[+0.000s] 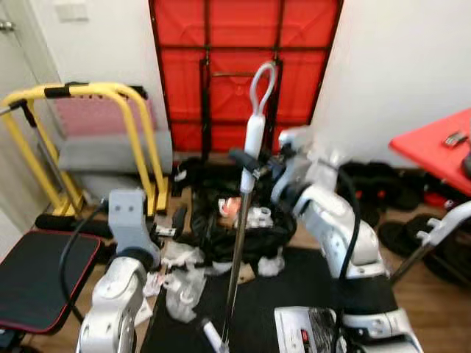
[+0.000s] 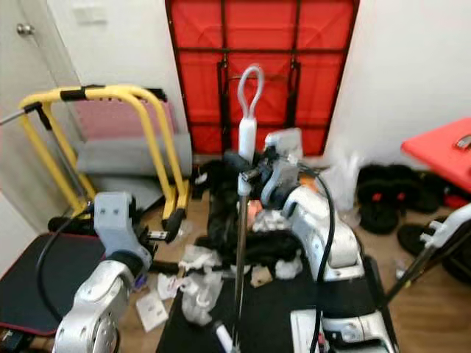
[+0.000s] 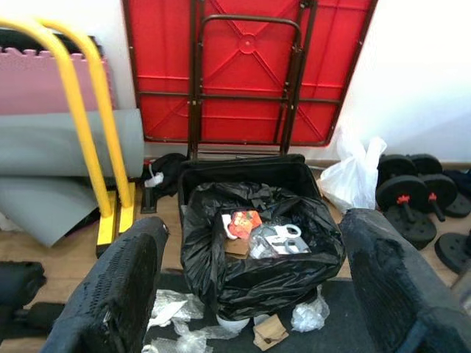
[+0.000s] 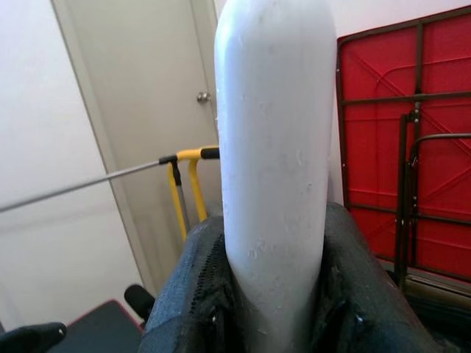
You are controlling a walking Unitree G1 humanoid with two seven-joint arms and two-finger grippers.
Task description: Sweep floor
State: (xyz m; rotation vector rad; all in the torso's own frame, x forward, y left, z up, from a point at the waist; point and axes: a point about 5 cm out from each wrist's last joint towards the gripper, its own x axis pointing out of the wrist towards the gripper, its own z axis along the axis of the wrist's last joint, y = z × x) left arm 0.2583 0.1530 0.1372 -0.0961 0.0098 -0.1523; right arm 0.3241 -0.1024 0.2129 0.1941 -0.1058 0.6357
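right gripper (image 1: 254, 163) is clamping the white broom handle (image 1: 254, 136), the broom standing upright before the black bin bag (image 3: 257, 243). left gripper (image 3: 250, 294) is hovering with fingers spread wide, facing crumpled litter (image 1: 184, 283) on the floor.

The left claw (image 3: 254, 294) is seen with its two black fingers (image 3: 114, 294) spread wide apart, nothing held between them. Framed between them is a bin lined with a black bag (image 3: 257, 243), in which scraps of rubbish lie. Crumpled wrappers (image 3: 173, 305) are scattered on the floor just before it. A folded red table (image 3: 246, 70) is leaned against the wall behind, with a yellow frame (image 3: 92, 118) to one side and dumbbell weights (image 3: 412, 195) to the other.
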